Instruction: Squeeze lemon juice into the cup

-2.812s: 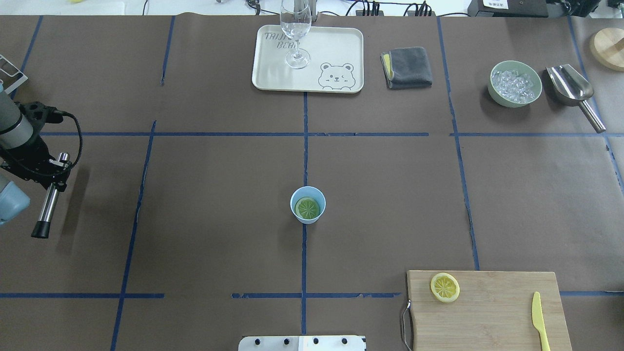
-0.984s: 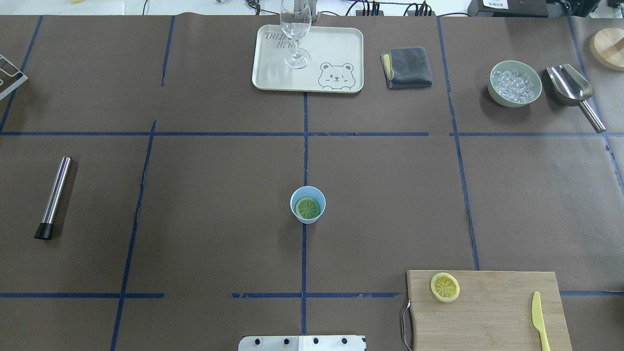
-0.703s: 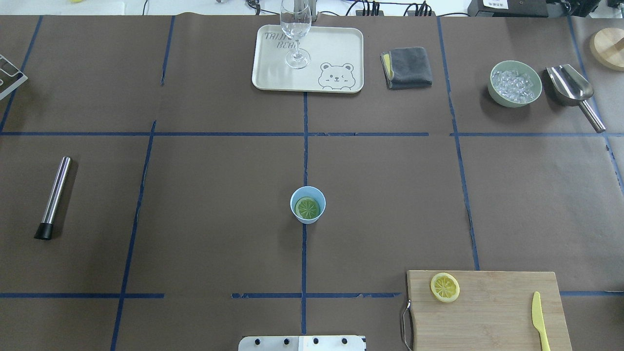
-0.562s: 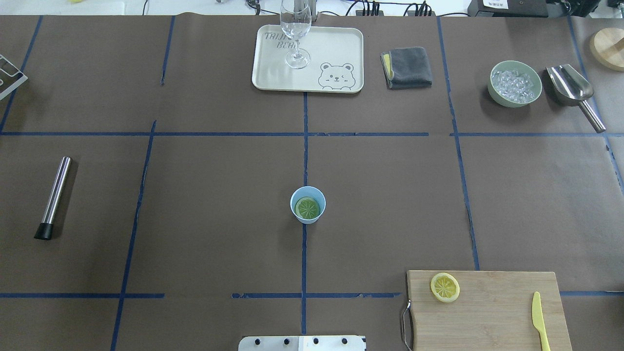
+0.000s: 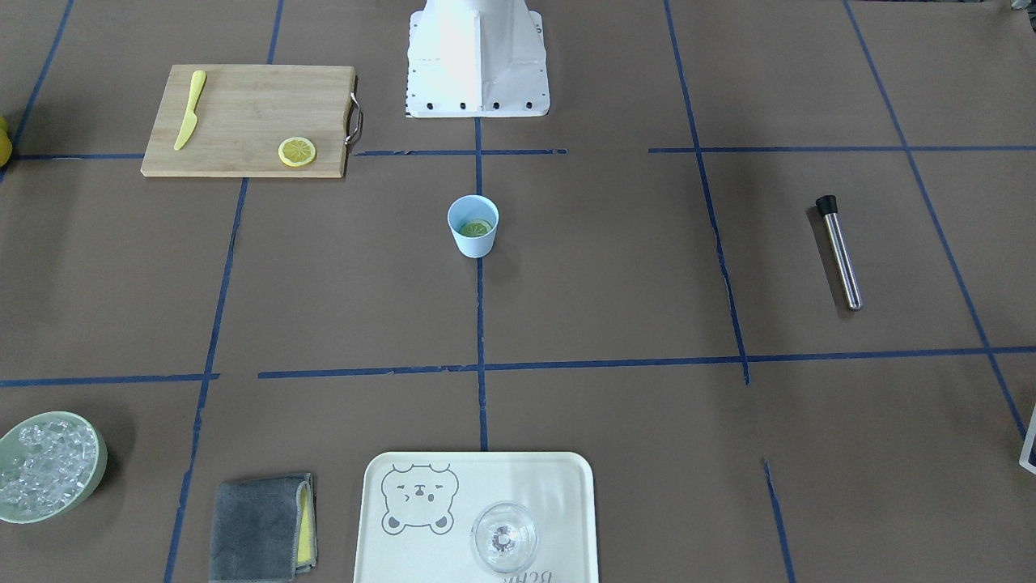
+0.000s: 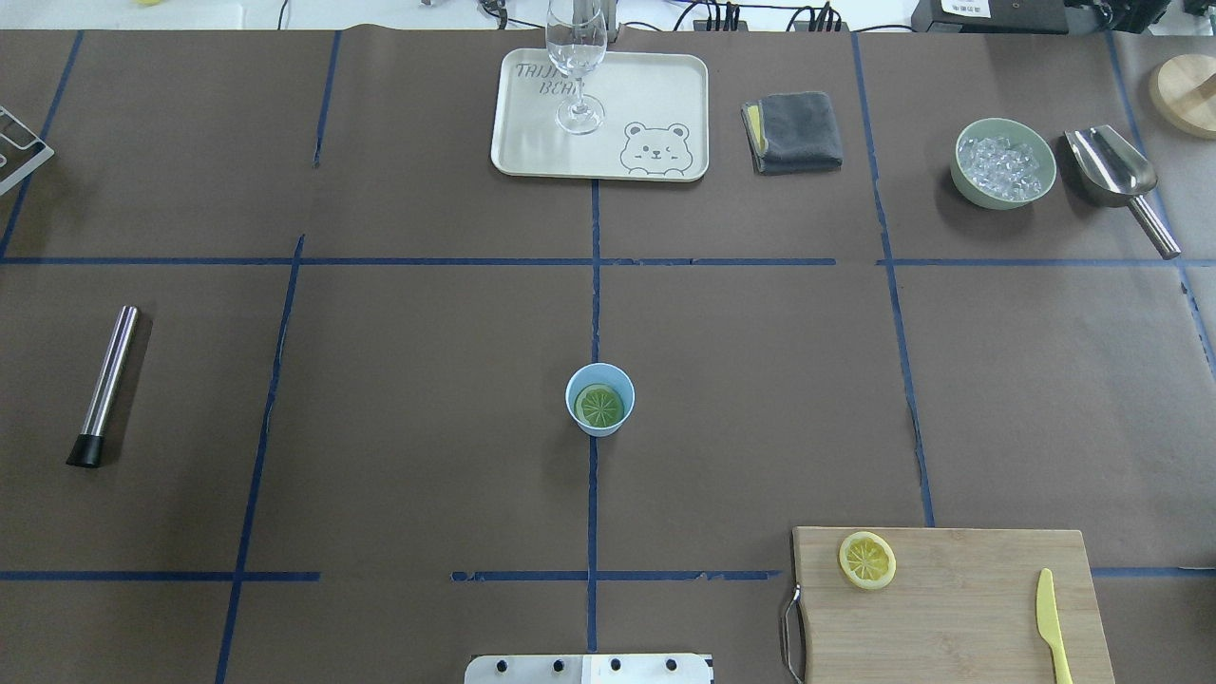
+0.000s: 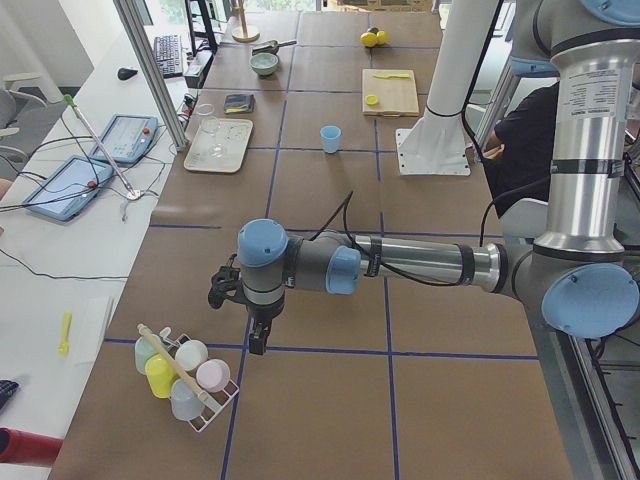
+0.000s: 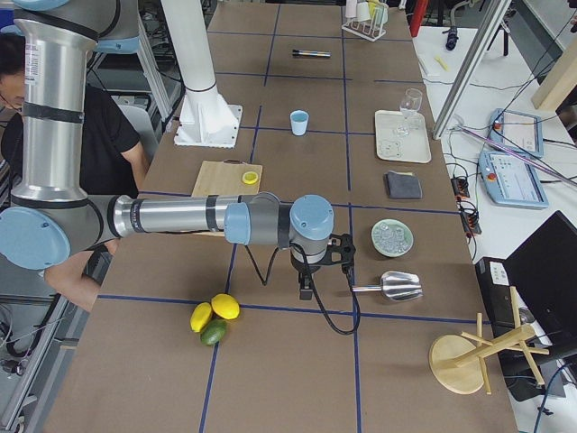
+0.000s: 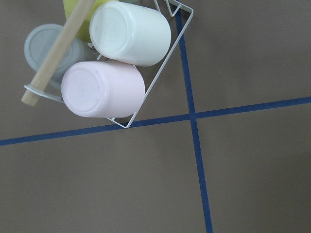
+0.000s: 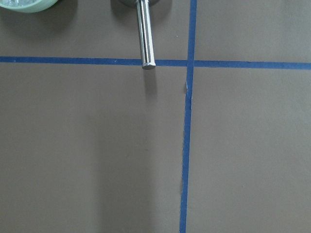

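Observation:
The lemon [image 6: 866,560] is a yellow slice lying flat on the wooden cutting board [image 6: 969,617] at the near right; it also shows in the front view [image 5: 297,151]. The light-blue cup [image 6: 600,400] stands upright at the table's middle with a greenish citrus slice inside it [image 5: 476,228]. My left gripper [image 7: 257,345] shows only in the exterior left view, far off at the table's left end beside a rack of cups. My right gripper [image 8: 306,290] shows only in the exterior right view, at the right end near the scoop. Both are open.
A steel muddler [image 6: 104,383] lies at the left. A tray [image 6: 655,95] with a wine glass [image 6: 576,57], a grey cloth [image 6: 794,131], a green bowl of ice [image 6: 1003,162] and a metal scoop [image 6: 1119,180] stand at the back. A yellow knife [image 6: 1050,622] lies on the board.
The left arm, which was over the muddler 2.8 s ago, has left the overhead view. The muddler lies alone on the table. Nothing has moved in the last second.

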You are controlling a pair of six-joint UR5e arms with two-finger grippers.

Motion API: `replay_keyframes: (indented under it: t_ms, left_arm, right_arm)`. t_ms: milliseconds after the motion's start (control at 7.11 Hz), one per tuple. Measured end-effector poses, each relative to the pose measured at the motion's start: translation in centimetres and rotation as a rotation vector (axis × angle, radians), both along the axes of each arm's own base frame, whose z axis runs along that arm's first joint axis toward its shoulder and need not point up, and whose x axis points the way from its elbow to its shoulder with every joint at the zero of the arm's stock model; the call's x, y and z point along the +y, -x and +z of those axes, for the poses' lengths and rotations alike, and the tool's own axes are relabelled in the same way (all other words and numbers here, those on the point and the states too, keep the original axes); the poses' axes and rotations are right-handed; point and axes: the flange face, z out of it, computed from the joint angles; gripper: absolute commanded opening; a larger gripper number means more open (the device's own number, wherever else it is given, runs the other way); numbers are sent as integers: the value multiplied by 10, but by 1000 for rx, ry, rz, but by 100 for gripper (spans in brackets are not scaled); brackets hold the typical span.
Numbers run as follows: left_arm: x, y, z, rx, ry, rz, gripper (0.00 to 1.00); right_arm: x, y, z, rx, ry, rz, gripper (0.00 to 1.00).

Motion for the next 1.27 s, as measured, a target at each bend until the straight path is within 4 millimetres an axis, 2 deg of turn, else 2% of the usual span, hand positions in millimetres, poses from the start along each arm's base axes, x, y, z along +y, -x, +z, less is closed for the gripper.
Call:
replay_keyframes:
  t_ms: [1266]
  left_arm:
    - [-1,0,1,1,5,-4,100]
  right_arm:
    - [0,-7,-3,0,-6,15,100]
